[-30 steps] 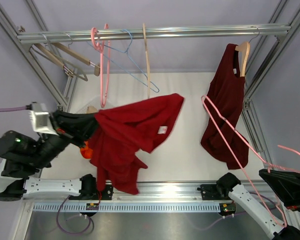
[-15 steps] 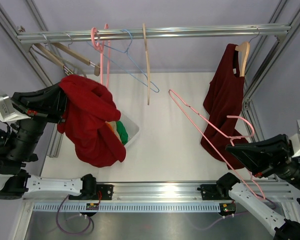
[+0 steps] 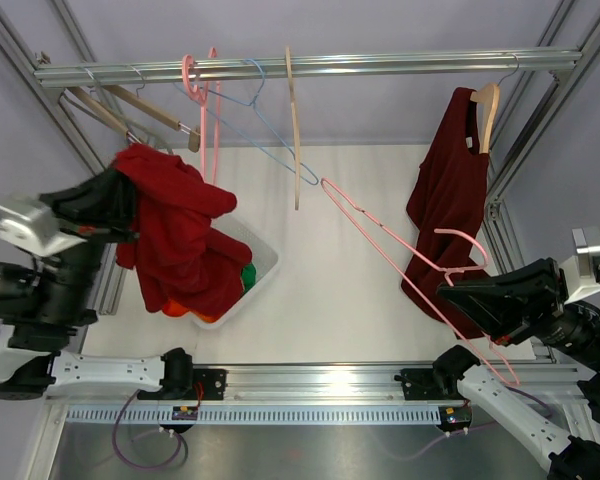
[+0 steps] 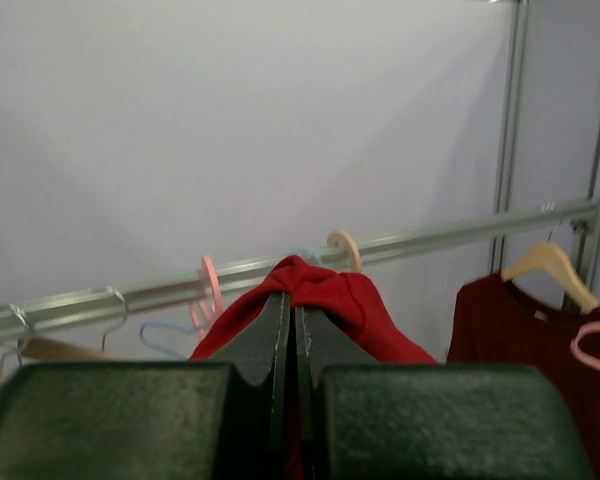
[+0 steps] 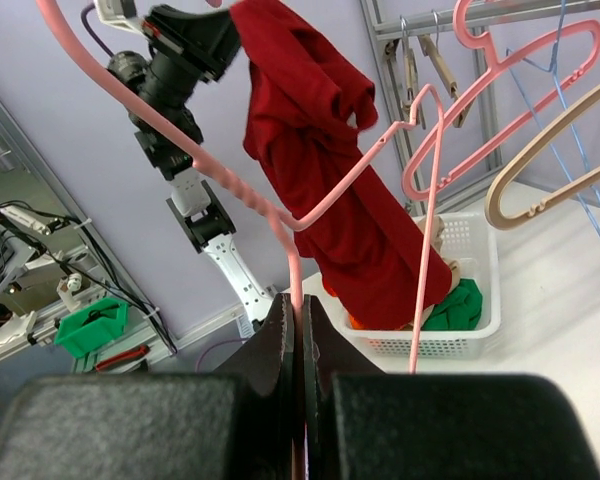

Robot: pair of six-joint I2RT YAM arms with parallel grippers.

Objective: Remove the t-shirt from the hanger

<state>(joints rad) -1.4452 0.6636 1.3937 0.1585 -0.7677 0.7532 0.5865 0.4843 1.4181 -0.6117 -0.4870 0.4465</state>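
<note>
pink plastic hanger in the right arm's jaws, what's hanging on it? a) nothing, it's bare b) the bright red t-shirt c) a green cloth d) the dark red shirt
a: the pink plastic hanger clamped in the right arm's jaws is bare wire, while the bright red t-shirt hangs from the left arm's jaws, apart from it.
</note>
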